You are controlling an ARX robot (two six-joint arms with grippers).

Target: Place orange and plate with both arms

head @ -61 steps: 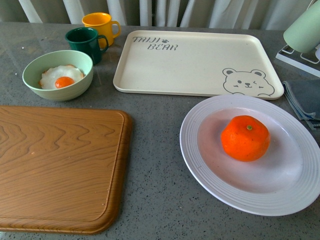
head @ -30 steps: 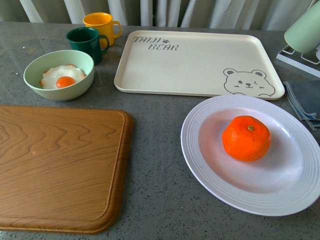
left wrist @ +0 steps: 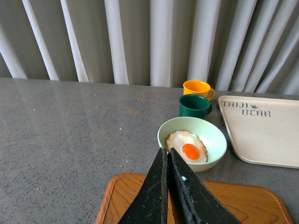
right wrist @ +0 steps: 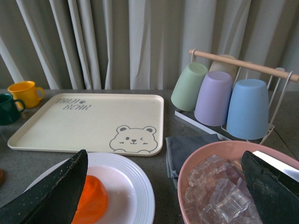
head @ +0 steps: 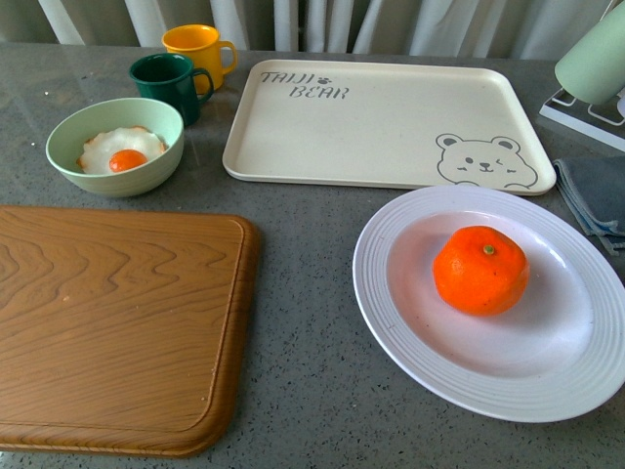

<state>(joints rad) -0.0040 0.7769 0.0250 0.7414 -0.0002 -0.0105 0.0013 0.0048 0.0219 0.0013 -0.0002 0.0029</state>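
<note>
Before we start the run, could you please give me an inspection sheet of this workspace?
Surface: grey speckled table, no spills seen.
Job's things: orange sits on the white plate, on the robot's right.
Clutter: wooden cutting board, green bowl holding a fried egg, green mug, yellow mug, bear tray, cup rack, pink bowl of ice, grey cloth.
Pincers: left pincer shut and empty, by the cutting board; right pincer open and empty, near the plate and pink bowl.
Cables: nothing seen.
Surroundings: pale curtains behind the table.
</note>
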